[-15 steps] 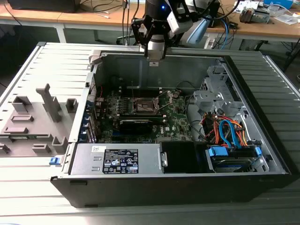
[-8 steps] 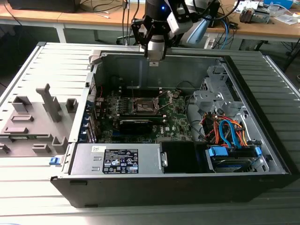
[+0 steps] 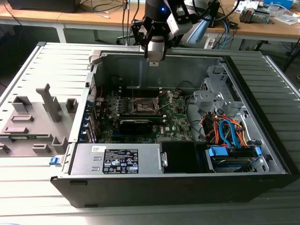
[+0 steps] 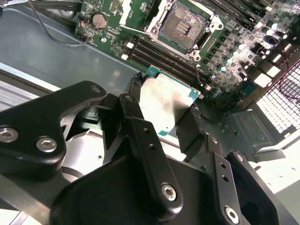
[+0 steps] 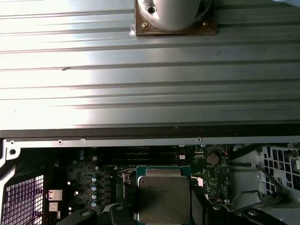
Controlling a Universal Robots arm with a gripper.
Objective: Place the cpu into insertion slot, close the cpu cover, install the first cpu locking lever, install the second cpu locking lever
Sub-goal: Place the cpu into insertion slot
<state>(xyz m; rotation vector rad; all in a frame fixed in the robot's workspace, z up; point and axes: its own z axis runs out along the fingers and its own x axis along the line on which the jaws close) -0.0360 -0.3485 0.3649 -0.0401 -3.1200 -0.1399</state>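
Exterior view, left to right: grey holder blocks (image 3: pixel 35 119) stand on the ribbed surface (image 3: pixel 23 187). Next is an open computer case (image 3: pixel 178 187). Inside it, the insertion slot (image 3: pixel 144 105) sits on the green motherboard (image 3: pixel 173 119), its dark centre uncovered. Blue and orange cables (image 3: pixel 227 131) lie at the exterior view's right. The pincer (image 3: pixel 154 58) hangs above the case's rear wall, well apart from the slot. In the second wrist view, its fingers (image 4: pixel 190 133) clasp the cpu (image 4: pixel 166 105) by two opposite edges.
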